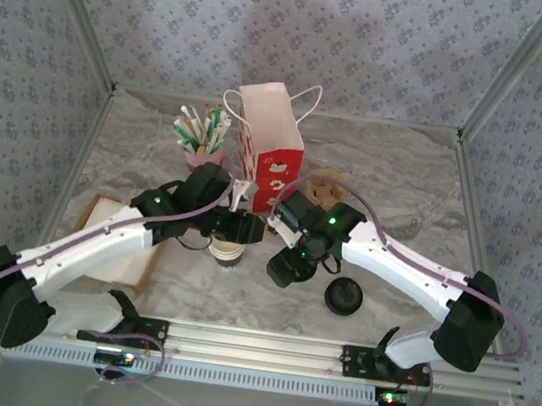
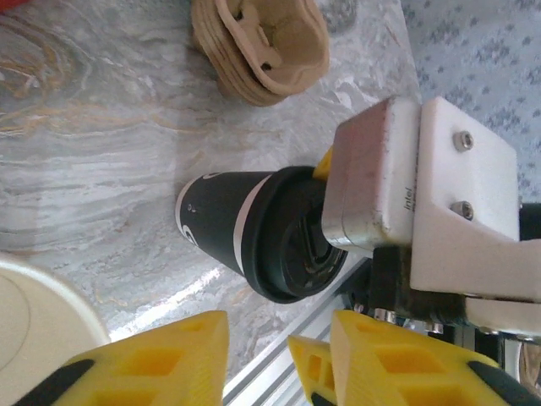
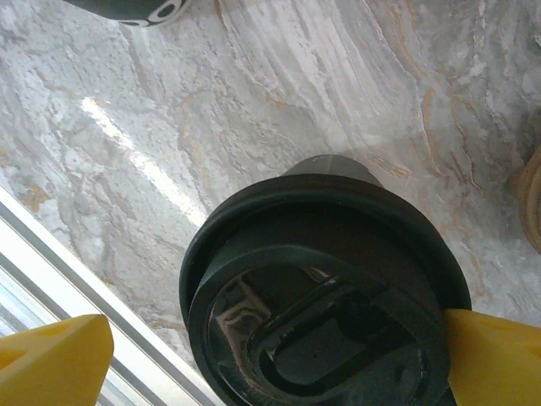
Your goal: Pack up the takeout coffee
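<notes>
Lettering I can read comes down to one word, "intel", on the grey housing of the right wrist camera (image 2: 372,161). The white marks on the black coffee cup (image 2: 228,233) are too small for me to make out, and so is the white print on the red paper bag (image 1: 276,153). That cup is a smooth tapered paper one with a white band under its glossy moulded plastic lid (image 3: 321,279), and it stands on the marble-patterned bench (image 3: 279,93) in front of the bag. My right hand (image 3: 275,355) is spread wide around the lid. One yellow finger touches the rim on one side and the other stands clear of it, so nothing is clamped. My left hand (image 2: 258,372) is partly open with bare bench showing in the gap, holding nothing. A white paper cup (image 2: 34,321) sits just beside its finger. Nested pulp cup carriers (image 2: 262,46), rough and beige, lie near the bag's right side. A loose black lid (image 1: 344,296) rests by the right arm, and a pink cup of stirrers (image 1: 199,137) stands left of the bag.
</notes>
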Controlling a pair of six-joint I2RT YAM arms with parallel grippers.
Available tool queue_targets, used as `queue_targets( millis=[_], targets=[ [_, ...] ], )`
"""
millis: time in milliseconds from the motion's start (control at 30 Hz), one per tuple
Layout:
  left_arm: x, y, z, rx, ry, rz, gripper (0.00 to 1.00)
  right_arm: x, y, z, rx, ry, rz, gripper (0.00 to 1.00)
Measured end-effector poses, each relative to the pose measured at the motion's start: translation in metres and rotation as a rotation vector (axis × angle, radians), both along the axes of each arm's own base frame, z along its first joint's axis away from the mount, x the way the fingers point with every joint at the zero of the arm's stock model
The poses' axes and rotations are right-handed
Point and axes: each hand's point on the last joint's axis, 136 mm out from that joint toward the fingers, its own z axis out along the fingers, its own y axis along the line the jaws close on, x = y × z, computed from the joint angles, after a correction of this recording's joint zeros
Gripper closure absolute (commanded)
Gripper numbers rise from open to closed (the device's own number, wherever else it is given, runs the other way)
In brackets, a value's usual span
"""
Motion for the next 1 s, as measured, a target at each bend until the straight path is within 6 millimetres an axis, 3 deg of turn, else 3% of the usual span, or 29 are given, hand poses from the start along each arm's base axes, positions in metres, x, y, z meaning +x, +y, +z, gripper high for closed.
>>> queue_targets(
  millis=[233, 467, 600, 767, 1000],
  targets=[
    [0.004, -0.008, -0.012, 0.005, 0.059, -0.027, 0.69, 0.003, -0.007, 0.001, 0.006, 0.014, -0.006, 0.00],
    [0.006, -0.011, -0.019, 0.013, 0.076, -0.032, 0.68, -0.001, -0.001, 0.025, 0.113, -0.012, 0.015, 0.00],
    [0.007, -0.013, -0.017, 0.007, 0.069, -0.031, 0.67, 0.005, -0.006, 0.027, 0.118, -0.017, -0.015, 0.03],
    [0.008, -0.011, -0.013, 0.001, 0.056, -0.023, 0.62, 0.013, -0.013, 0.029, 0.115, -0.018, -0.093, 0.19],
    [0.007, 0.004, 0.011, -0.033, -0.030, 0.019, 0.60, 0.027, -0.017, 0.048, 0.146, -0.059, -0.282, 0.63]
  ],
)
